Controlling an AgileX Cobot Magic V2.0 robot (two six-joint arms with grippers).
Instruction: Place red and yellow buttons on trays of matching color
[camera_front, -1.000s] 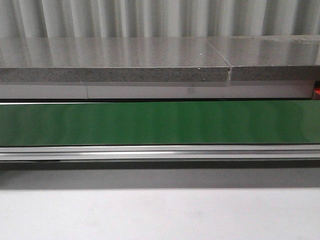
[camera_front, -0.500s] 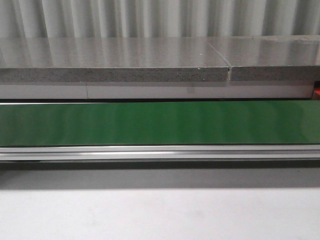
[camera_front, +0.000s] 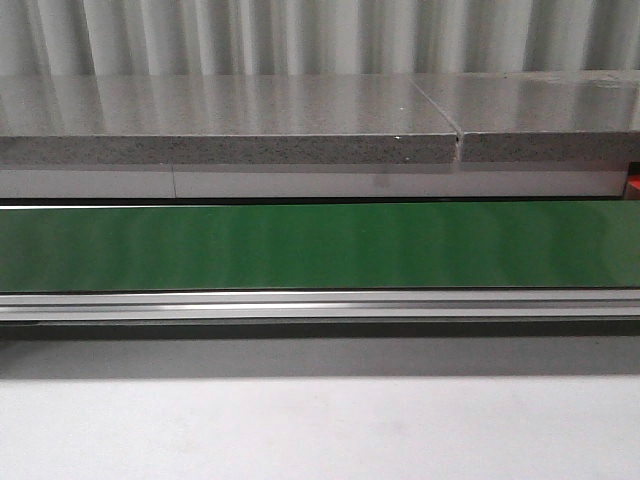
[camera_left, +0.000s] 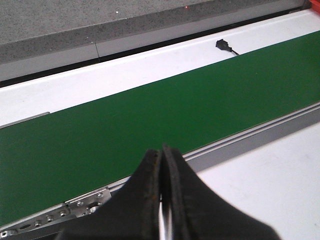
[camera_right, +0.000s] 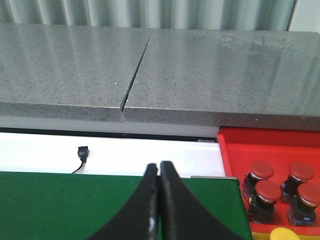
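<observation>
Four red buttons (camera_right: 280, 187) sat clustered in the red tray (camera_right: 235, 155), off the green belt's (camera_front: 320, 245) right end; a yellow button's (camera_right: 285, 234) top showed at their 6 o'clock. The right gripper (camera_right: 159, 172) hung over the belt's end, fingers pressed together, empty. The left gripper (camera_left: 162, 157) was likewise closed on nothing above the belt's near rail (camera_left: 240, 145). A small black plug (camera_right: 83, 152) lay on the white strip behind, below the grey stone counter (camera_front: 230, 120)
</observation>
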